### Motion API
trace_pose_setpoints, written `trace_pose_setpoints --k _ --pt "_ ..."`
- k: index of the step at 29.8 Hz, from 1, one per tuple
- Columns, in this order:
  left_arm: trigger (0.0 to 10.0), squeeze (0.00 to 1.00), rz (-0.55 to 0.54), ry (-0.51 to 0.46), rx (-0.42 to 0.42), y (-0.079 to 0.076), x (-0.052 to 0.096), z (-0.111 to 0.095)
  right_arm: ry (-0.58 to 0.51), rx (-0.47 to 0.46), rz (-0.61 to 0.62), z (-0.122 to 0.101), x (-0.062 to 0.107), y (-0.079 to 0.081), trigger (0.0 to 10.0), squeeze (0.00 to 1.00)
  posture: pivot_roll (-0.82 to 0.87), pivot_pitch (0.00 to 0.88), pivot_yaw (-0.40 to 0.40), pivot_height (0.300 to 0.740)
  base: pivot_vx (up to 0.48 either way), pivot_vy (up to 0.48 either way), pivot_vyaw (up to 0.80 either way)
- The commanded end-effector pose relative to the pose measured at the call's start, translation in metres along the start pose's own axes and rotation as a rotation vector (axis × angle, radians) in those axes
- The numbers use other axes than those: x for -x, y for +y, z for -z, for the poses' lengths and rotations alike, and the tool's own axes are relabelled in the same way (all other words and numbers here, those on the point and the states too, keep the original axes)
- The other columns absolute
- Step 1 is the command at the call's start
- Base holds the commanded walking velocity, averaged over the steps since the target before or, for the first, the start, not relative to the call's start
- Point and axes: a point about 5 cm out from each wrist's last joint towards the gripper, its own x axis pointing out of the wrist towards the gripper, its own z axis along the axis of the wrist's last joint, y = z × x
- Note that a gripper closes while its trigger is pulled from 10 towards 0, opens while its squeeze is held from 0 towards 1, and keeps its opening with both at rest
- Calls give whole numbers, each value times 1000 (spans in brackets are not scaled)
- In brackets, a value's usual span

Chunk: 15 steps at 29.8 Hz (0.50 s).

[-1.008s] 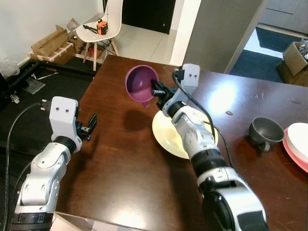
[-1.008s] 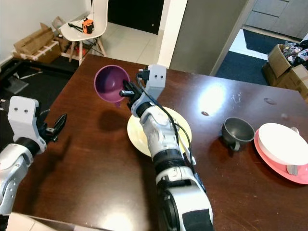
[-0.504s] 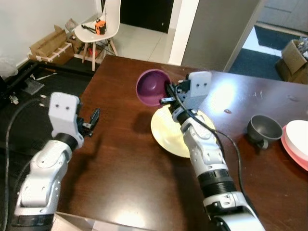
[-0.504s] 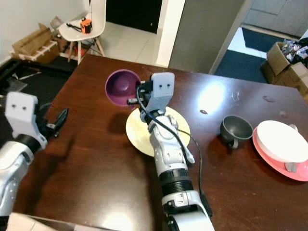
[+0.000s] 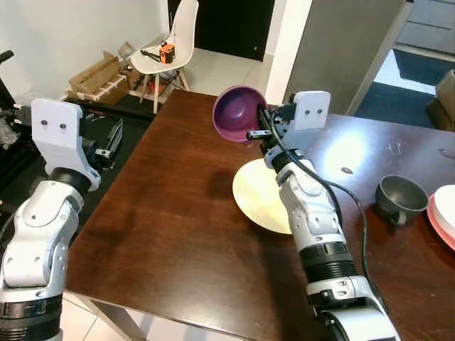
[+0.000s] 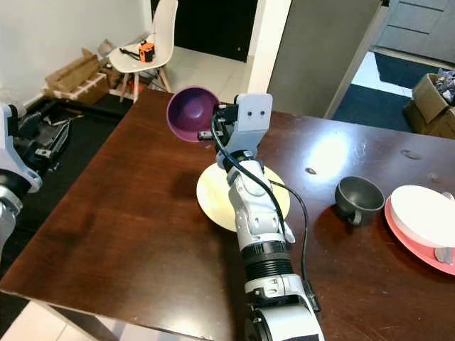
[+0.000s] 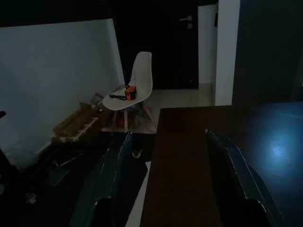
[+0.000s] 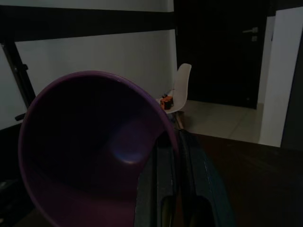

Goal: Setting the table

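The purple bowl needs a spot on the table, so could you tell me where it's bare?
Bare: the wide table stretch between the yellow plate and the left edge. Crowded: the right end, with the grey cup and pink plate. The right gripper holds the purple bowl.

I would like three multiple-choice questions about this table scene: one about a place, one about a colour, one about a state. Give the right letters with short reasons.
1. Where is the grey cup?
A. on the table, between the yellow plate and the pink plate
B. on the white chair
C. inside the bowl

2. What colour is the bowl that the right gripper holds?
A. green
B. purple
C. white

3. How is the bowl held?
A. flat on the yellow plate
B. upside down on the table
C. raised in the air, tipped on its side

Answers:
1 A: it stands on the table between the yellow plate and the pink plate.
2 B: the bowl is purple.
3 C: fingers pinch its rim above the table.
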Motion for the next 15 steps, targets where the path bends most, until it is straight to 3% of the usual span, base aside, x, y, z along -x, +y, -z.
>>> trace_pose_setpoints --k 1,8,12,15 --pt "10000 0 -35 -9 -4 6 4 -4 -7 8 12 -3 0 -4 10000 0 194 11 33 740 0 0 0" --pt "10000 0 -102 -36 -26 27 7 -16 -9 19 52 -4 -1 -8 10000 0 196 14 32 740 0 0 0" --pt "10000 0 -75 -67 -12 17 1 -24 -8 24 118 -5 -3 -11 10000 0 188 13 37 740 0 0 0" --pt "10000 0 -26 -93 36 -1 -9 -30 -14 54 169 -9 -5 -9 10000 0 182 8 45 740 0 0 0"
